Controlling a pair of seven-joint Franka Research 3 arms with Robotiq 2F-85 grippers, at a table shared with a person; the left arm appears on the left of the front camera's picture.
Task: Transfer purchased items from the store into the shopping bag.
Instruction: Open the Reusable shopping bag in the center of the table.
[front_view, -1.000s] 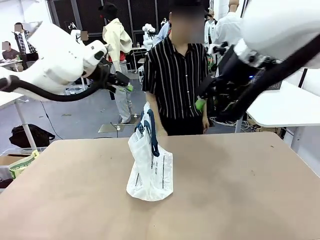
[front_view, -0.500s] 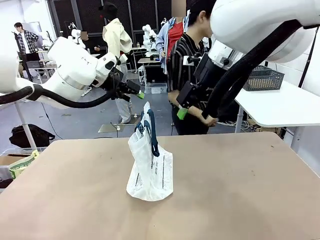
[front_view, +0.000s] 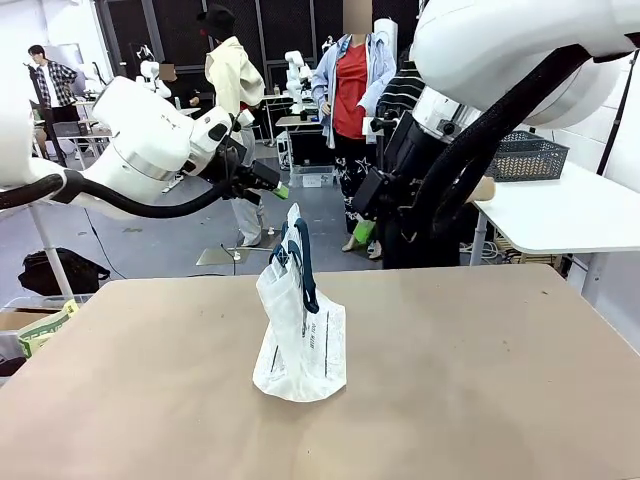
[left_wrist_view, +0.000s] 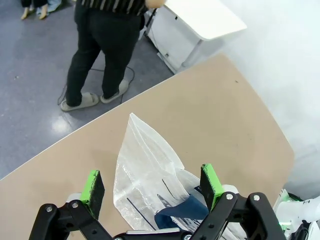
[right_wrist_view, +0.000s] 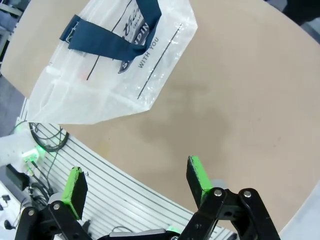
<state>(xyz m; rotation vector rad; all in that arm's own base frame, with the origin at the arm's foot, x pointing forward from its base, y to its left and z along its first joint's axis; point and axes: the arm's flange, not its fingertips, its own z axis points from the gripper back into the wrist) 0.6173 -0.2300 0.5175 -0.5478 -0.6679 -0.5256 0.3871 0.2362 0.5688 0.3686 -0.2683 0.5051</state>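
Note:
The shopping bag (front_view: 300, 335) is translucent white with navy handles and stands slumped at the middle of the tan table (front_view: 480, 380). My left gripper (front_view: 273, 184) hangs open above and left of the bag. In the left wrist view the left gripper (left_wrist_view: 152, 184) has green pads spread wide over the bag (left_wrist_view: 145, 165). My right gripper (front_view: 364, 224) is open, up and right of the bag. The right wrist view shows this gripper (right_wrist_view: 137, 180) empty, with the bag (right_wrist_view: 120, 65) farther off. The store, a dark grey lattice basket (front_view: 527, 157), sits on a white side table. The purchased items are out of view.
A person in a striped shirt (front_view: 402, 92) stands behind my right arm at the far side, one hand (front_view: 484, 188) near the white side table (front_view: 560, 210). Their legs (left_wrist_view: 97, 55) show in the left wrist view. A dark bag (front_view: 58, 270) lies on the floor at left.
The person has turned from facing the table toward the side table on the right. Both arms moved slightly inward and down toward the bag, then held still. Both grippers stay open.

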